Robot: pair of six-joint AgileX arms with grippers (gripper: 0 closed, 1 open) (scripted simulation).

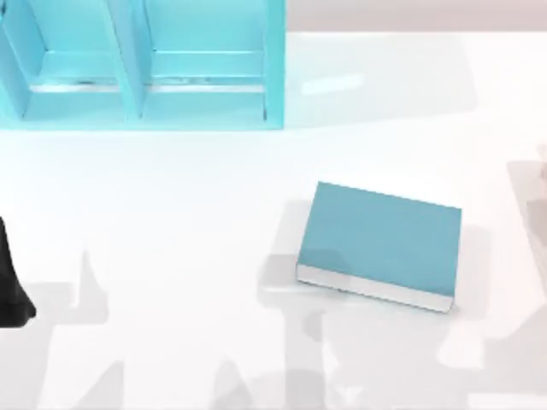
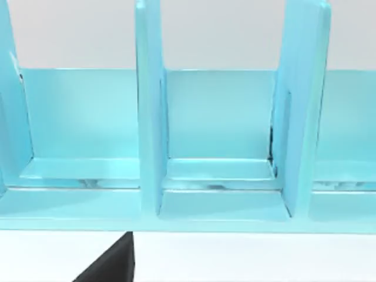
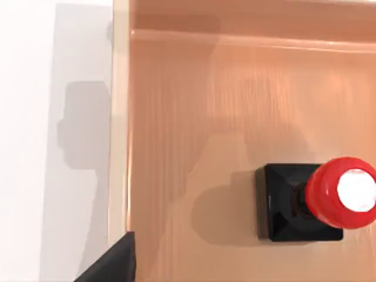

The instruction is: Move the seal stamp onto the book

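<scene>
The seal stamp (image 3: 302, 202), a black square base with a glossy red round knob, stands upright inside a shallow tan wooden tray (image 3: 120, 147) in the right wrist view. My right gripper (image 3: 111, 264) hovers above that tray, off to one side of the stamp and apart from it. The book (image 1: 380, 243), teal-blue with white page edges, lies flat on the white table right of centre in the top view. My left arm (image 1: 10, 286) is parked at the table's left edge, and its gripper (image 2: 111, 264) faces the shelf.
A light-blue shelf unit (image 1: 137, 64) with open compartments stands at the back left, and its dividers (image 2: 150, 117) rise close in front of the left wrist camera. White table surface (image 1: 171, 239) lies between the left arm and the book.
</scene>
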